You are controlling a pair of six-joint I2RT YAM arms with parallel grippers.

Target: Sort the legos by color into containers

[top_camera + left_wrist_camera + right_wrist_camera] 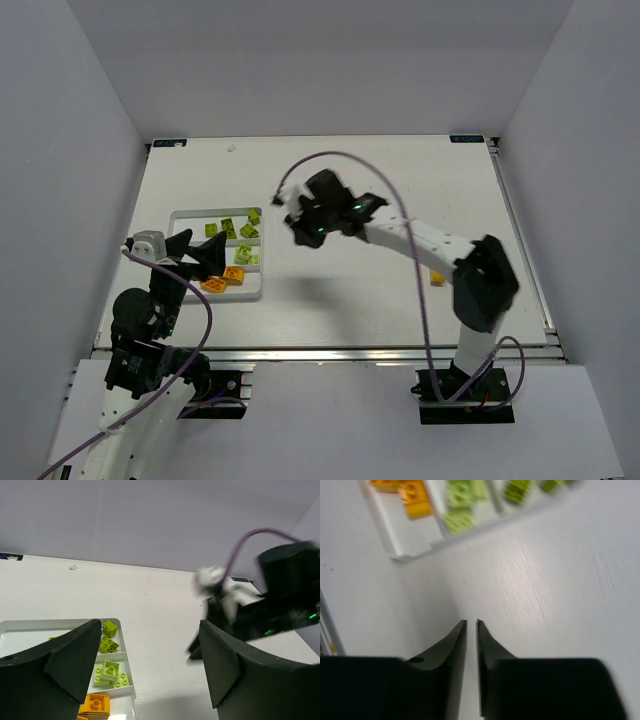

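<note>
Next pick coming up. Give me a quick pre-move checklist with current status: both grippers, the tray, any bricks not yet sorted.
1. Right gripper empty: ok, jaws nearly closed, nothing between them.
2. Left gripper empty: ok, jaws wide open, over the tray.
3. Colours kept apart in the tray: ok, green bricks in the far compartments, orange bricks in the near one.
4. All bricks sorted: not ok, one orange-yellow brick lies on the table beside the right arm.
5. Right wrist view sharp enough to aim: not ok, it is blurred.
</note>
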